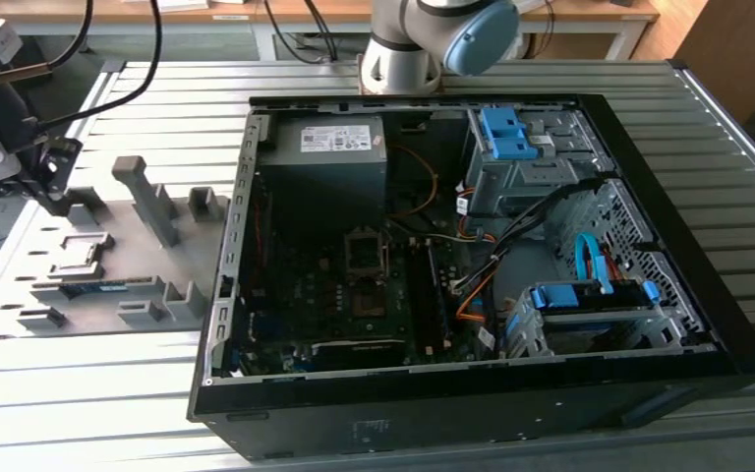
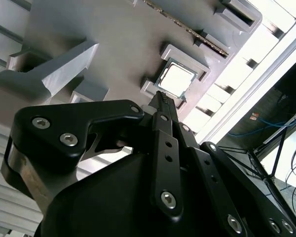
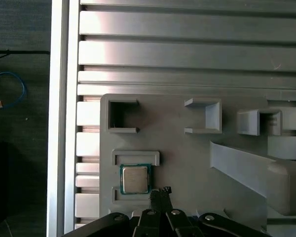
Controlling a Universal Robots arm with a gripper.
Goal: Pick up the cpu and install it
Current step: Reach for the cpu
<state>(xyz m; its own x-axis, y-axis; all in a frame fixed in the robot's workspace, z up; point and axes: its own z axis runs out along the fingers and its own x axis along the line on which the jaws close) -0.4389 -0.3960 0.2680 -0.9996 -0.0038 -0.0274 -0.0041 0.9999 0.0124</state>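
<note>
The cpu [image 3: 134, 178], a small square chip with a pale silvery top, lies flat in a framed pocket of the grey fixture plate [image 3: 187, 163]. The second wrist view shows the cpu [image 2: 177, 80] in that same pocket. My gripper [image 3: 160, 191] hangs above the plate just beside the chip, its black fingers pressed together and holding nothing. In the exterior view the gripper [image 1: 58, 202] is at the far left, over the fixture plate [image 1: 154, 285], a short way above the cpu pocket [image 1: 82, 256].
An open computer case [image 1: 483, 246] lies on the slatted metal table [image 1: 115, 393], to the exterior view's right of the plate. Its motherboard has an empty socket [image 1: 367, 254]. A memory stick [image 1: 89, 288] and upright grey blocks [image 1: 148, 197] stand on the plate.
</note>
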